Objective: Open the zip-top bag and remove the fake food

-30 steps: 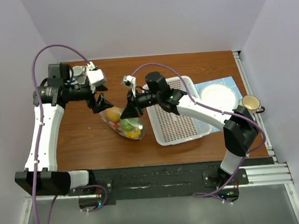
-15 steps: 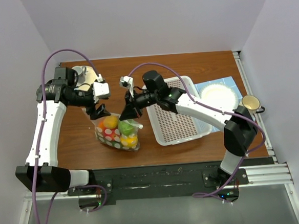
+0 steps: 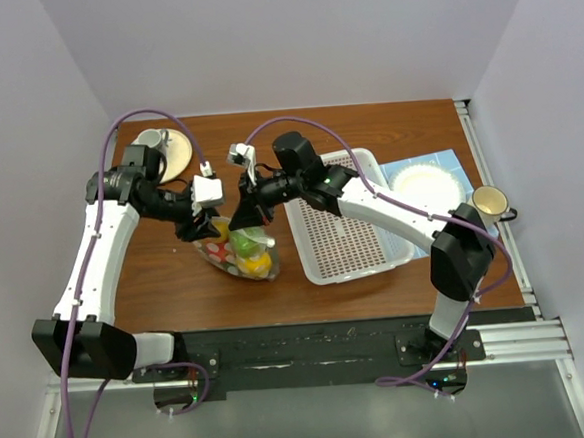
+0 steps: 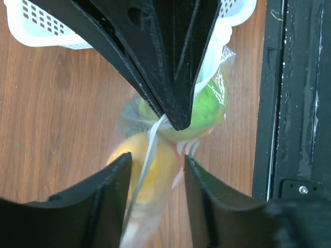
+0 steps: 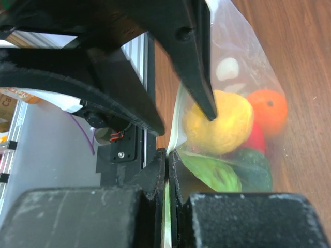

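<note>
The zip-top bag (image 3: pixel 240 251) hangs over the wooden table, holding the fake food: a yellow lemon (image 5: pixel 220 124), an orange (image 5: pixel 269 111), a green piece (image 5: pixel 212 173) and a red one. My right gripper (image 3: pixel 248 216) is shut on the bag's top edge (image 5: pixel 176 139), as the right wrist view (image 5: pixel 167 154) shows. My left gripper (image 3: pixel 206 227) is open. In the left wrist view (image 4: pixel 158 161) its jaws stand on either side of the bag's white zip strip (image 4: pixel 150 150), just below the right gripper's tips. The green piece (image 4: pixel 204 111) and the lemon (image 4: pixel 150 170) show through the plastic.
A white perforated basket (image 3: pixel 349 240) lies right of the bag and shows in the left wrist view (image 4: pixel 31 26). A white plate (image 3: pixel 422 183) on a blue mat and a cup (image 3: pixel 489 202) are at the far right. A cup on a saucer (image 3: pixel 157 148) is at the back left.
My left gripper has come down and closed in on the bag's top beside the right gripper. The bag has turned from broadside, to a bit narrower and slanted, dots still showing.
</note>
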Controlling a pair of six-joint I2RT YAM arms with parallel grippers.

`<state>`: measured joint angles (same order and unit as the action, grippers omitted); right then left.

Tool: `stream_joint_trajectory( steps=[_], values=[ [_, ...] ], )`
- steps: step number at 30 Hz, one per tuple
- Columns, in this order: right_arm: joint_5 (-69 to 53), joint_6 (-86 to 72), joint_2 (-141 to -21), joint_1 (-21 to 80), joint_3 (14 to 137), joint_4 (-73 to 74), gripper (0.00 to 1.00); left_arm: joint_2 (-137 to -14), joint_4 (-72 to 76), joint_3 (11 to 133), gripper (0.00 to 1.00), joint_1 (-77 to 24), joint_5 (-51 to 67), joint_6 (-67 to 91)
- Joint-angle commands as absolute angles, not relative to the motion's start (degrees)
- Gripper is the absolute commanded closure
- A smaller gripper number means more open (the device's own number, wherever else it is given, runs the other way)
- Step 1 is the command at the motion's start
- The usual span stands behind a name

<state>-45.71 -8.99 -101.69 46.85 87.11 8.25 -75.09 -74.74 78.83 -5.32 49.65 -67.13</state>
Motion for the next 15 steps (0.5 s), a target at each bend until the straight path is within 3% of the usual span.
stream_joint_trajectory(
  steps=[1,4,7,9,10,11,13,14,15],
  values=[
    [-46.8,-9.2,-100.1,46.8,88.5,4.5,1.0,-74.3,-75.4,81.2,0.55,-5.6,51.5,-67.7],
    [-46.4,-9.1,-99.9,46.7,87.6,4.1,1.0,-74.2,-75.4,82.4,0.59,-5.6,51.8,-67.0],
    [-46.8,-9.2,-100.3,46.8,87.5,4.2,1.0,-74.0,-75.4,82.7,0.68,-5.6,52.0,-67.0],
    [-46.8,-9.3,-100.3,46.8,87.5,4.1,0.98,-74.0,-75.4,82.7,0.8,-5.6,51.9,-66.7],
    [-46.6,-9.3,-100.3,46.8,87.5,4.1,0.94,-74.2,-75.4,82.7,0.92,-5.6,51.9,-66.4],
    [-46.3,-9.2,-100.2,46.7,87.5,4.2,0.84,-74.4,-75.4,82.6,0.98,-5.6,51.5,-66.4],
    [-45.0,-9.1,-99.8,46.8,87.4,4.5,0.7,-74.5,-75.4,82.2,1.0,-5.6,50.9,-66.1],
    [-44.4,-8.8,-99.5,46.7,87.2,5.0,0.51,-74.4,-75.4,81.8,1.0,-5.5,50.5,-66.0],
    [-43.4,-8.3,-98.7,46.6,87.2,5.4,0.45,-74.3,-75.3,81.3,1.0,-5.5,49.4,-66.4]
  ],
)
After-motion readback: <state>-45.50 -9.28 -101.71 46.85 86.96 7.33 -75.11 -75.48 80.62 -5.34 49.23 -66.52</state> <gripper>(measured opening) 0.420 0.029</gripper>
